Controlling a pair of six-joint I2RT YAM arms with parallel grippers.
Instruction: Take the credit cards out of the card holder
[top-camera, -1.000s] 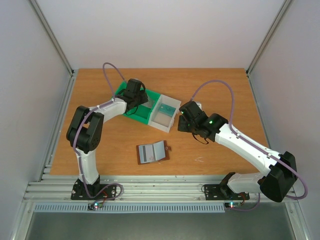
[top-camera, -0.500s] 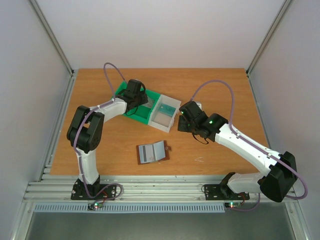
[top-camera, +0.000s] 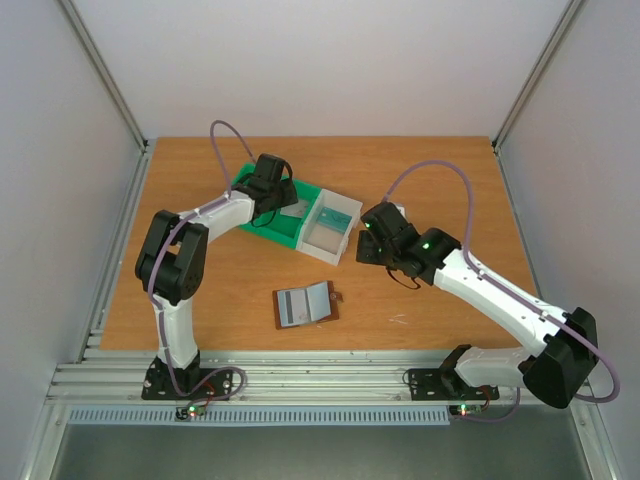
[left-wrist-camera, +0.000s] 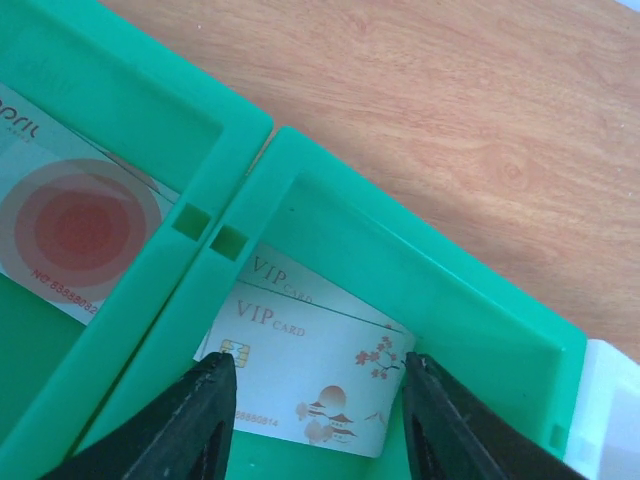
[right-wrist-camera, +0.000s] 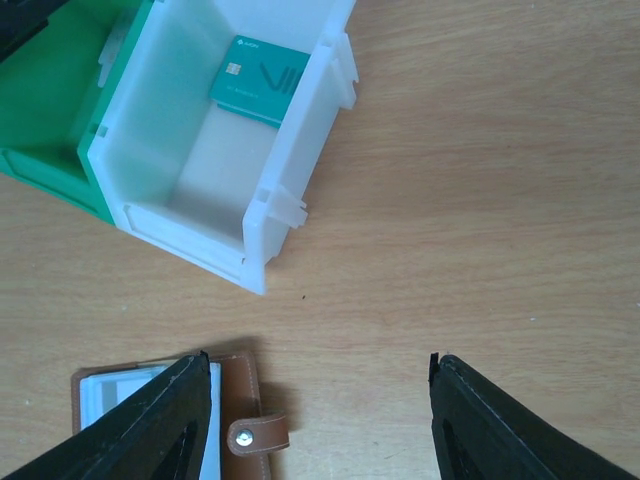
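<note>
On the table (top-camera: 430, 160), the green bin (top-camera: 283, 232) and the white bin (right-wrist-camera: 290, 150) stand side by side, well back from my bases. The card holder (top-camera: 305, 304) lies open on the bare wood nearer me, between the two arms, with its tab to the right.

Two pale VIP cards (left-wrist-camera: 310, 370) overlap flat in one green compartment. A card with a red disc (left-wrist-camera: 80, 230) lies in the neighbouring compartment, and a teal card (right-wrist-camera: 260, 77) lies in the white bin. So I judge at least four are already out.

A pale striped panel shows in the holder's left half. It may be a card not yet pulled, but I can't tell.

My left gripper (left-wrist-camera: 317, 360) hovers over the VIP cards, fingers spread, pinching nothing. My right gripper (right-wrist-camera: 320, 358) hangs just right of the white bin, over bare wood, fingers wide apart with nothing in them. I judge it the better placed to check the holder
</note>
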